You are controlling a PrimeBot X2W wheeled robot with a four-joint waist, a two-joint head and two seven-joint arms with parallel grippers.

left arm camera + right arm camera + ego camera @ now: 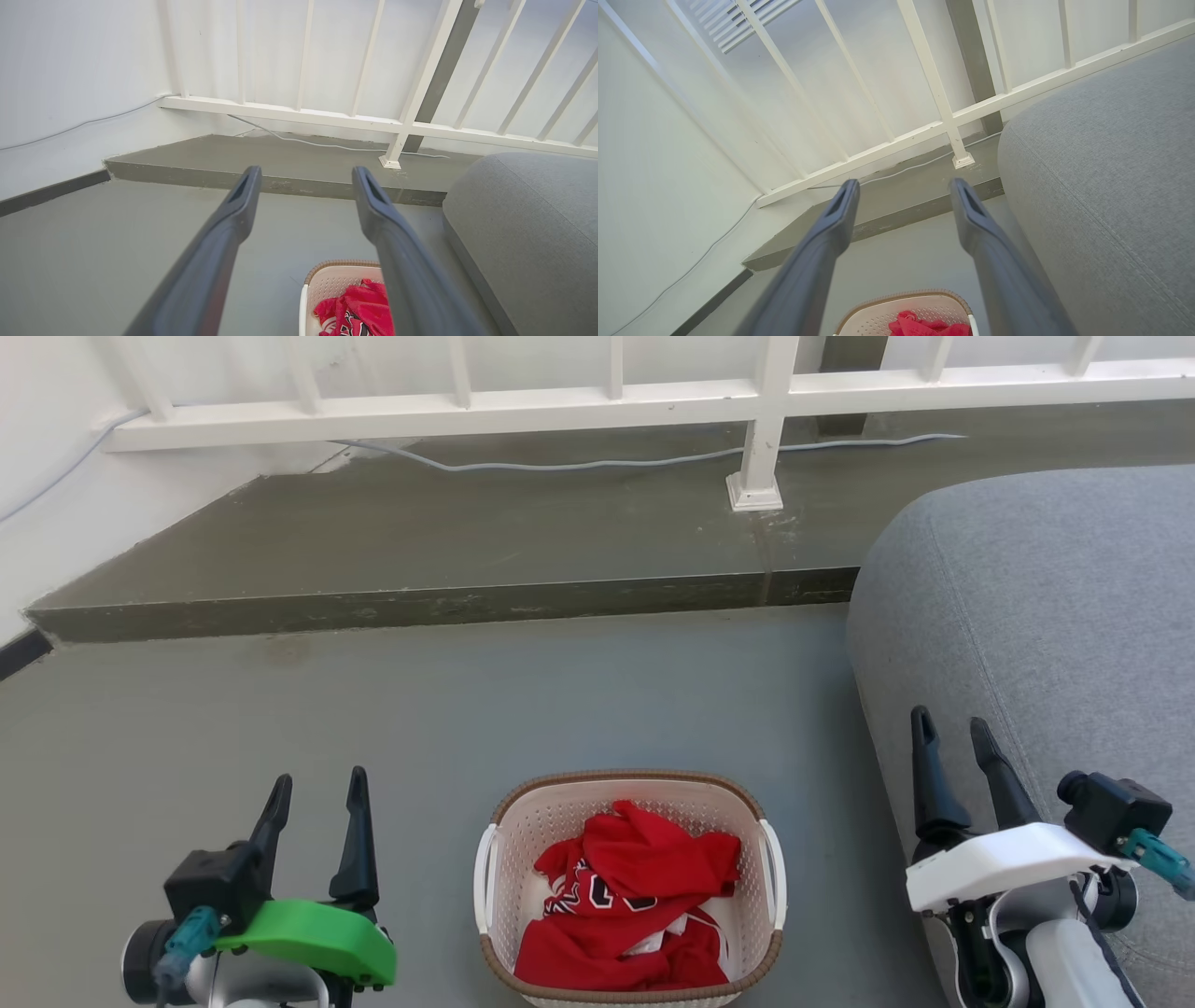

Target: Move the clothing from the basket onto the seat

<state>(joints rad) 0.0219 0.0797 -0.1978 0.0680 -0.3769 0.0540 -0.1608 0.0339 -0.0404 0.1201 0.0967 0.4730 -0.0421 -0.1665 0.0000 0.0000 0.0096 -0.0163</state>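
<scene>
Red clothing (630, 905) with white trim and black-and-white lettering lies crumpled inside the white perforated basket (492, 859), which stands on the floor at the bottom centre of the head view. The basket (327, 285) and clothing (359, 310) also peek in at the bottom of the left wrist view, and the basket (878, 317) with clothing (920, 326) in the right wrist view. The grey seat (1055, 607) fills the right side. My left gripper (317, 784) is open to the basket's left, empty. My right gripper (952, 728) is open over the seat's front edge, empty.
A raised concrete step (448, 597) crosses the floor beyond the basket, with a white railing (597, 401) and its post base (754, 493) on it. A pale cable (597, 460) runs along the step. A white wall (37, 513) closes the left side.
</scene>
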